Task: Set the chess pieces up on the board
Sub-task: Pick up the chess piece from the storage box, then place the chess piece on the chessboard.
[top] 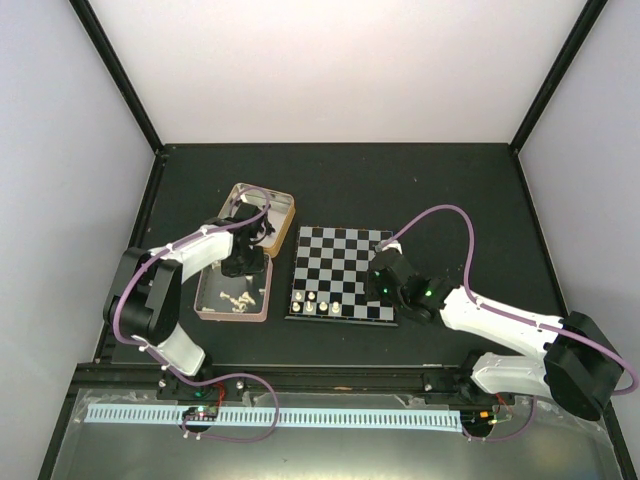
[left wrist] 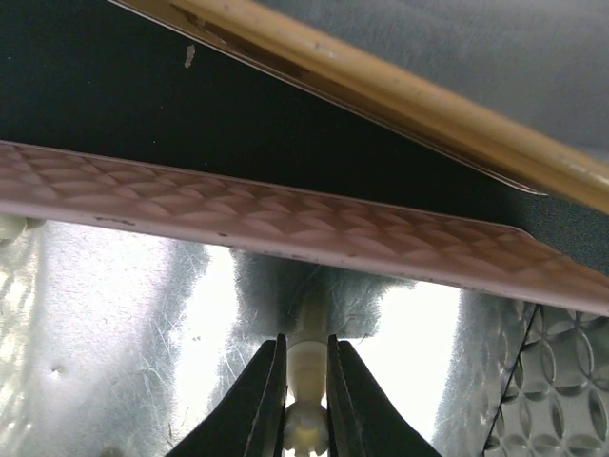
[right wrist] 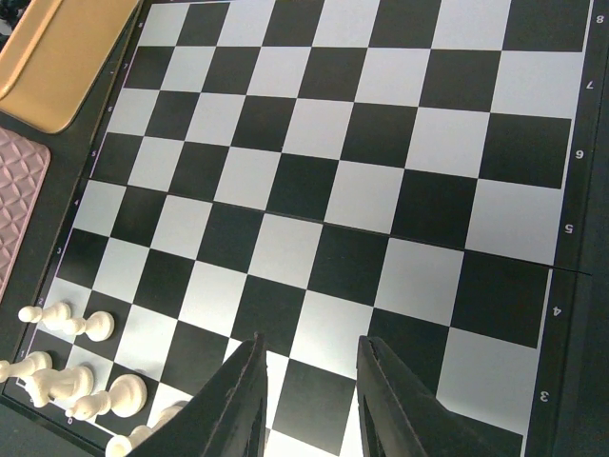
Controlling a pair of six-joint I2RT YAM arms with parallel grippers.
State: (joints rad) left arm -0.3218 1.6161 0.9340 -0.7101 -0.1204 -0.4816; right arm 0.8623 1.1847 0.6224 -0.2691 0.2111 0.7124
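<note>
- Handling first: the cream-white piece (left wrist: 306,371) in my left gripper (left wrist: 305,350) looks tiny, light and rigid, with a smooth turned surface. I judge it more likely to twist or squirt out of a hard pinch than to break.
- The best hold, to my mind, is the narrow stem just under the head, with the pads square to it. That is roughly where the dark fingers (left wrist: 271,381) sit, pressed onto it from both sides.
- It is pale ivory with a slim body and a knobbed, ridged head nearest the wrist camera. I cannot tell which figure it is.
- That piece sits low inside the pink-walled tin (left wrist: 285,224), over its shiny metal floor and close to the quilted wall. I cannot tell whether it touches the floor. The gold-rimmed tin (left wrist: 400,95) lies just beyond.
- From above, more cream pieces (top: 238,298) lie loose in the same tin, just left of the board (top: 345,262).
- The board is flat, with light grey and black squares and a thin dark rim. A few white pieces (right wrist: 67,381) stand at its near-left corner, and the other squares I can see are bare.
- My right gripper (right wrist: 310,345) hangs over the board's near squares, fingers spread, with nothing between them.
- I cannot pick out any black pieces from these views.
</note>
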